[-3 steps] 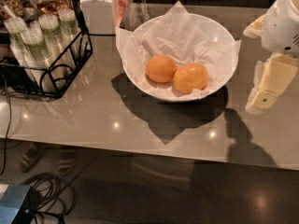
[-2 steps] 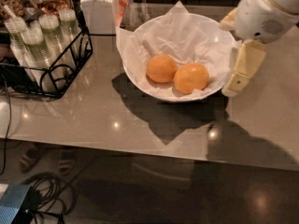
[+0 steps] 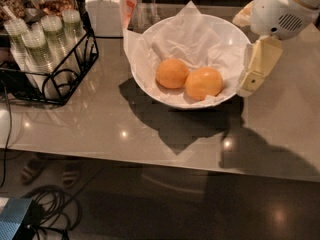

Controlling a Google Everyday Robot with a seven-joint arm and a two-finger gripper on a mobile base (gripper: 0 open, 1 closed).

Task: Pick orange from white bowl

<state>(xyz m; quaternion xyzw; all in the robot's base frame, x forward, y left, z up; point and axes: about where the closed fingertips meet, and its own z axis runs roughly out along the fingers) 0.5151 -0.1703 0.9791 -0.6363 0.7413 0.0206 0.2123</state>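
One bowl (image 3: 231, 28) on worktop (image 3: 100, 129), two fruits. I log orange (image 3: 203, 83) at right, long axis left-right, touching rounder orange (image 3: 171, 73). Gripper (image 3: 252, 76) beside right rim; open.

Text check: nothing readable anywhere | jar (image 3: 104, 14): no legible label | stacked cups (image 3: 46, 43): no print to make out | white bowl (image 3: 144, 78): plain | gripper (image 3: 252, 76): hanging just outside the bowl's right rim, no markings readable
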